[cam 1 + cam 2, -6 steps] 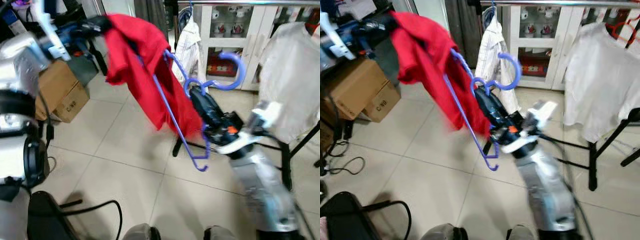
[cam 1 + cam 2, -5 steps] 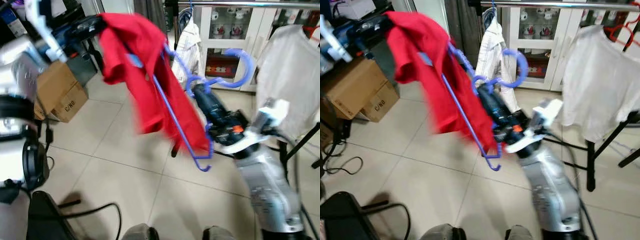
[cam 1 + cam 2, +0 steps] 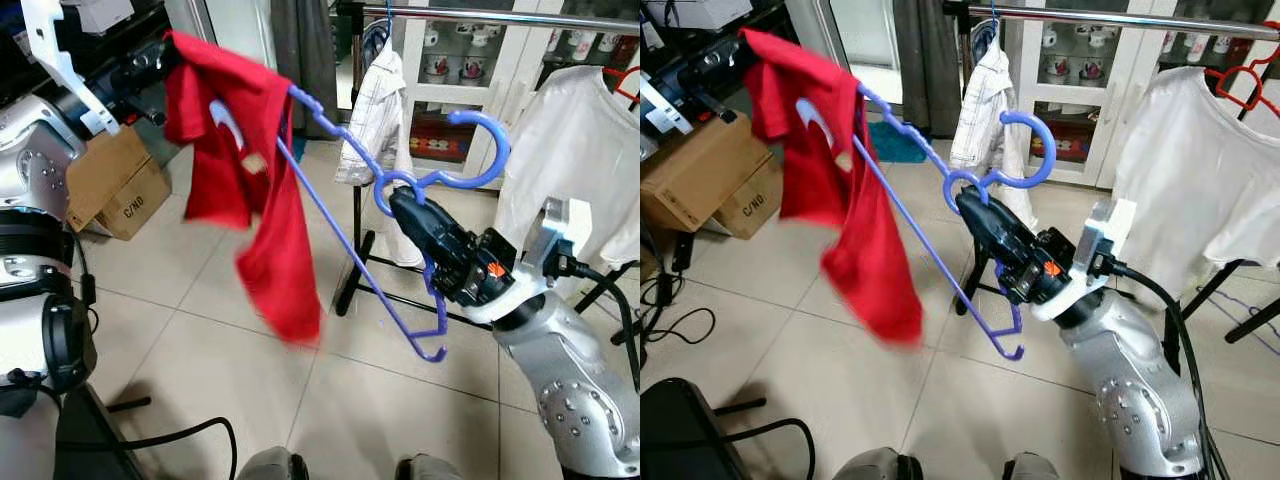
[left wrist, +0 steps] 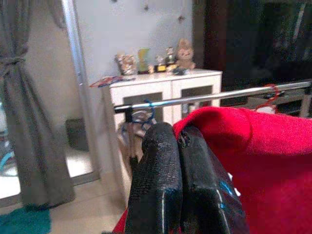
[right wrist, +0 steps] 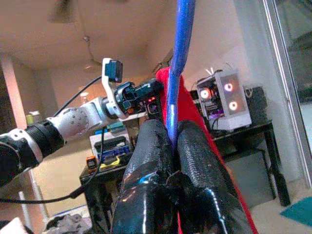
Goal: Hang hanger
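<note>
A purple plastic hanger (image 3: 350,200) is tilted in mid-air, its hook (image 3: 478,150) pointing up toward the metal clothes rail (image 3: 500,18). My right gripper (image 3: 410,205) is shut on the hanger just below the hook; the right wrist view shows the blue bar (image 5: 179,63) pinched between the fingers (image 5: 148,161). A red shirt (image 3: 245,190) hangs from the hanger's upper left end. My left gripper (image 3: 160,62), raised at the far left, is shut on the shirt's top; in the left wrist view the red cloth (image 4: 243,146) sits against the closed fingers (image 4: 161,180).
On the rail hang a light checked shirt (image 3: 378,110) and a white T-shirt (image 3: 575,160). The rack's black legs (image 3: 355,270) stand on the tiled floor. Cardboard boxes (image 3: 120,185) sit at the left, a white glass cabinet (image 3: 470,70) behind the rack, and cables (image 3: 170,440) lie near my feet.
Both arms have held the hanger and shirt at about the same height. The red shirt's lower part has swung left, and its top is still held by my left gripper.
</note>
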